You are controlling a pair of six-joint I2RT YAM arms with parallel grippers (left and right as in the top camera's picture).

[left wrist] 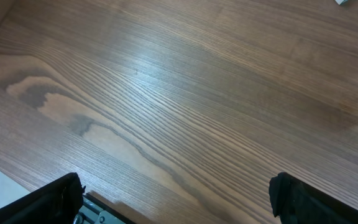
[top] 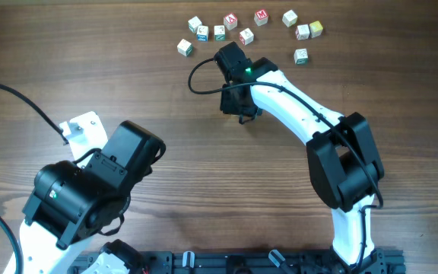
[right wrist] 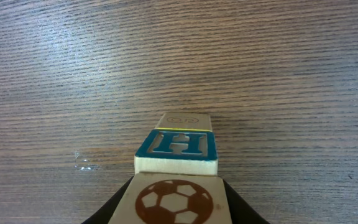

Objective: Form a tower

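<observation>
The tower shows in the right wrist view as three small wooden cubes, seen steeply from above. The nearest cube, cream with a brown soccer ball [right wrist: 174, 200], lies over a cube with a teal H face [right wrist: 176, 148], and that one over a yellow-edged cube [right wrist: 183, 119]. My right gripper [right wrist: 176, 208] has its black fingers [right wrist: 114, 210] pressed against both sides of the soccer-ball cube. In the overhead view the right gripper [top: 241, 113] hides the tower at the table's middle. My left gripper [left wrist: 179, 205] is wide open over bare wood.
Several loose letter cubes with red, green and blue faces lie scattered along the far edge, from one cube at the left [top: 185, 48] to another at the right [top: 301, 55]. The left arm [top: 90, 186] fills the near left. A black cable [top: 200, 76] loops beside the right wrist.
</observation>
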